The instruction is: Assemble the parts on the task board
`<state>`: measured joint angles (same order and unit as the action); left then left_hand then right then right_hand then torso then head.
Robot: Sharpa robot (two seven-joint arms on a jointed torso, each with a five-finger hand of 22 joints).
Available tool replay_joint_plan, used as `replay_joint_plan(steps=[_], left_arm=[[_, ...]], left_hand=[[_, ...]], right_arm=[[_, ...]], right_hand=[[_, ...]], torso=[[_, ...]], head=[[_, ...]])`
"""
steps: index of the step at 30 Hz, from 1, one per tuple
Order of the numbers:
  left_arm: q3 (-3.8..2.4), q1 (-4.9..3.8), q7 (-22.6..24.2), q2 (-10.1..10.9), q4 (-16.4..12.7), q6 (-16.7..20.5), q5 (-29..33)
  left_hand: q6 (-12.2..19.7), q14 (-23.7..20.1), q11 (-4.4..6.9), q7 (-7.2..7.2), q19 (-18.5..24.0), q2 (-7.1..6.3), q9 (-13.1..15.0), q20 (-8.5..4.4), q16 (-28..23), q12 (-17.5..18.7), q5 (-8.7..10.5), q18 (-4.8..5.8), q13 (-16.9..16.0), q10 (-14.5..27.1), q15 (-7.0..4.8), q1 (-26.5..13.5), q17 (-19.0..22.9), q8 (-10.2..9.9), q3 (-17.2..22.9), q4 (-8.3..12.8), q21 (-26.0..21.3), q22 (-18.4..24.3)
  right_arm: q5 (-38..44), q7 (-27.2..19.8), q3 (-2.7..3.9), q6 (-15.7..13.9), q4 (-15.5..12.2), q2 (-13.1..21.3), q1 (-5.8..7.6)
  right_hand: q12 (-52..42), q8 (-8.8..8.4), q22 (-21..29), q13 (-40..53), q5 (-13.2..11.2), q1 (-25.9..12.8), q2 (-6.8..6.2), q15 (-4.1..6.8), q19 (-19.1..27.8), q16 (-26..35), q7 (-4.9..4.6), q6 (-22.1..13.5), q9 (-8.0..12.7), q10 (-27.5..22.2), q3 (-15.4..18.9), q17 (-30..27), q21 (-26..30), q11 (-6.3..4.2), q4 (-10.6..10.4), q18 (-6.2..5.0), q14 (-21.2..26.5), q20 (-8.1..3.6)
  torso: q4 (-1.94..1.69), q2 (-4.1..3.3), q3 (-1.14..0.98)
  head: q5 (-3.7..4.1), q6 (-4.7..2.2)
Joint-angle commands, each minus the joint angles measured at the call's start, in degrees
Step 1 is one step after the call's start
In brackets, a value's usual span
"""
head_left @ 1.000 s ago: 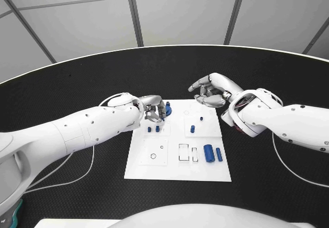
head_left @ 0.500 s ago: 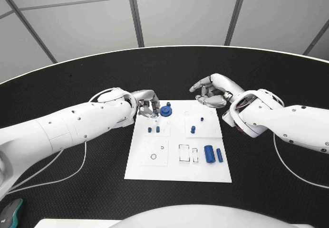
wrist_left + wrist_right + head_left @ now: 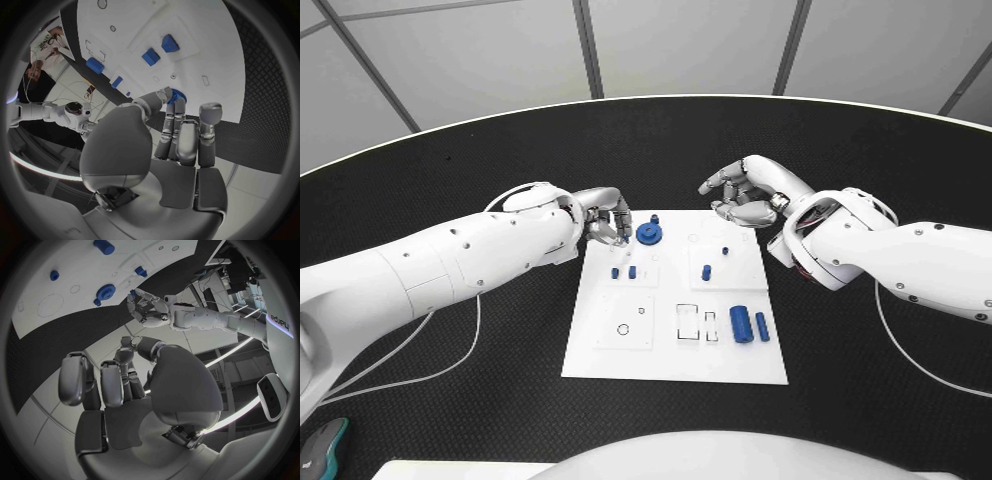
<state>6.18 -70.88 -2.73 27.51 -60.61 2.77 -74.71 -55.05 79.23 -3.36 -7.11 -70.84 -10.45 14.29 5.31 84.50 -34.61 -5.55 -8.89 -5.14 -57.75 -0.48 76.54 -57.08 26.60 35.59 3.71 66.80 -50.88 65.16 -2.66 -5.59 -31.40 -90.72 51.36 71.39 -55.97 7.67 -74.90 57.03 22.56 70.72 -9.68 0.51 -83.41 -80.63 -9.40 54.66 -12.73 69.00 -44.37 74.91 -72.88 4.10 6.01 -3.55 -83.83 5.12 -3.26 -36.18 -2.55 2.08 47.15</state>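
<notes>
**Left hand beside the gear, right hand idle off the board's far corner**

I see the task board (image 3: 675, 345), a flat white plate, lying mid-table on the black textured table (image 3: 444, 200), with open black surface on every side. My left hand (image 3: 607, 222) sits at the board's far-left corner, fingertips (image 3: 164, 96) at a small blue piece beside the blue toothed gear (image 3: 651, 237); I cannot tell whether it grips it. My right hand (image 3: 750, 192) hovers just beyond the far-right corner, fingers curled in on nothing. Small blue pegs (image 3: 705, 271) stand mid-board; two blue cylinders (image 3: 749, 325) lie near the right edge. No writing on the board is legible.
</notes>
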Motion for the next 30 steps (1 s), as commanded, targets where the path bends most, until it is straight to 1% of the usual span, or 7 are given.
replay_joint_plan(steps=[1, 3, 4, 7, 18, 30], left_arm=[[0.0, 0.02, 0.09, -0.46, 0.45, -0.17, 0.08], [0.0, 0.04, 0.14, -0.76, 0.79, -0.3, 0.11], [0.01, 0.06, 0.18, -0.93, 1.0, -0.37, 0.13], [0.01, 0.13, 0.3, -1.31, 1.56, -0.58, 0.15], [0.02, 0.57, 0.46, -2.4, 2.58, -1.28, 0.17], [0.03, 0.81, 0.15, -2.73, 3.39, -2.18, 0.17]], left_hand=[[-0.37, 0.36, 0.11, 0.07, -0.26, -0.08, 0.08, -0.05, 0.13, 0.35, 0.14, 0.7, -0.08, -0.48, -0.19, -0.2, 0.08, -0.31, -0.06, 0.06, 0.31, -0.04], [-0.37, 0.36, 0.11, 0.07, -0.26, -0.08, 0.08, -0.05, 0.13, 0.35, 0.14, 0.7, -0.08, -0.48, -0.19, -0.2, 0.08, -0.31, -0.06, 0.06, 0.31, -0.04], [-0.37, 0.36, 0.11, 0.07, -0.26, -0.08, 0.08, -0.05, 0.13, 0.35, 0.14, 0.7, -0.08, -0.48, -0.19, -0.2, 0.08, -0.31, -0.06, 0.06, 0.31, -0.04], [-0.39, 0.4, 0.11, 0.07, -0.25, -0.06, 0.1, -0.06, 0.14, 0.38, 0.13, 0.69, -0.07, -0.51, -0.19, -0.18, 0.01, -0.33, -0.04, 0.07, 0.29, 0.0], [-0.4, 0.4, 0.11, 0.08, -0.23, -0.05, 0.11, -0.07, 0.13, 0.4, 0.12, 0.68, -0.07, -0.52, -0.19, -0.16, 0.06, -0.35, -0.02, 0.08, 0.27, 0.04], [-0.43, 0.4, 0.11, 0.07, -0.22, 0.02, 0.16, -0.1, 0.09, 0.5, 0.09, 0.66, -0.05, -0.57, -0.19, -0.1, 0.18, -0.44, 0.05, 0.11, 0.26, 0.08]], right_arm=[[0.0, 0.01, 0.0, 0.0, -0.02, -0.01, 0.0], [0.0, 0.02, 0.0, -0.02, -0.07, -0.01, 0.0], [0.0, 0.03, 0.0, -0.03, -0.09, -0.01, 0.0], [0.0, 0.04, 0.0, -0.05, -0.15, 0.0, 0.0], [0.0, 0.09, 0.0, -0.1, -0.34, 0.09, 0.01], [0.0, 0.09, 0.01, -0.11, -0.37, 0.1, 0.01]], right_hand=[[0.05, 0.39, -2.33, 0.04, 0.05, -0.1, -0.36, 0.36, 0.24, 0.26, 0.0, 0.42, -0.07, 0.21, -0.15, 0.16, 0.21, -0.26, 0.02, -0.66, -2.45, -0.3], [0.05, 0.39, -2.33, 0.04, 0.05, -0.1, -0.36, 0.36, 0.24, 0.26, 0.0, 0.42, -0.07, 0.21, -0.15, 0.16, 0.21, -0.26, 0.02, -0.66, -2.45, -0.3], [0.05, 0.39, -2.33, 0.04, 0.05, -0.1, -0.36, 0.36, 0.24, 0.26, 0.0, 0.42, -0.07, 0.21, -0.15, 0.16, 0.21, -0.26, 0.02, -0.66, -2.45, -0.3], [0.06, 0.42, -2.33, -0.01, 0.06, -0.08, -0.36, 0.37, 0.21, 0.27, 0.01, 0.41, -0.08, 0.27, -0.15, 0.17, 0.22, -0.27, 0.02, -0.66, -2.47, -0.32], [0.08, 0.45, -2.33, -0.09, 0.07, -0.07, -0.36, 0.4, 0.18, 0.28, 0.03, 0.39, -0.09, 0.34, -0.15, 0.19, 0.23, -0.29, 0.02, -0.65, -2.49, -0.35], [0.08, 0.45, -2.33, -0.09, 0.07, -0.07, -0.36, 0.4, 0.18, 0.28, 0.03, 0.39, -0.09, 0.34, -0.15, 0.19, 0.23, -0.29, 0.02, -0.65, -2.49, -0.35]], torso=[[0.05, -0.03, -0.02], [0.05, -0.04, -0.04], [0.02, -0.03, -0.09], [0.0, -0.02, -0.13], [0.03, 0.0, -0.02], [-0.03, 0.05, 0.01]], head=[[-0.03, 0.04], [-0.09, 0.03], [-0.02, 0.04], [0.04, 0.11], [0.1, 0.39], [0.12, 0.6]])
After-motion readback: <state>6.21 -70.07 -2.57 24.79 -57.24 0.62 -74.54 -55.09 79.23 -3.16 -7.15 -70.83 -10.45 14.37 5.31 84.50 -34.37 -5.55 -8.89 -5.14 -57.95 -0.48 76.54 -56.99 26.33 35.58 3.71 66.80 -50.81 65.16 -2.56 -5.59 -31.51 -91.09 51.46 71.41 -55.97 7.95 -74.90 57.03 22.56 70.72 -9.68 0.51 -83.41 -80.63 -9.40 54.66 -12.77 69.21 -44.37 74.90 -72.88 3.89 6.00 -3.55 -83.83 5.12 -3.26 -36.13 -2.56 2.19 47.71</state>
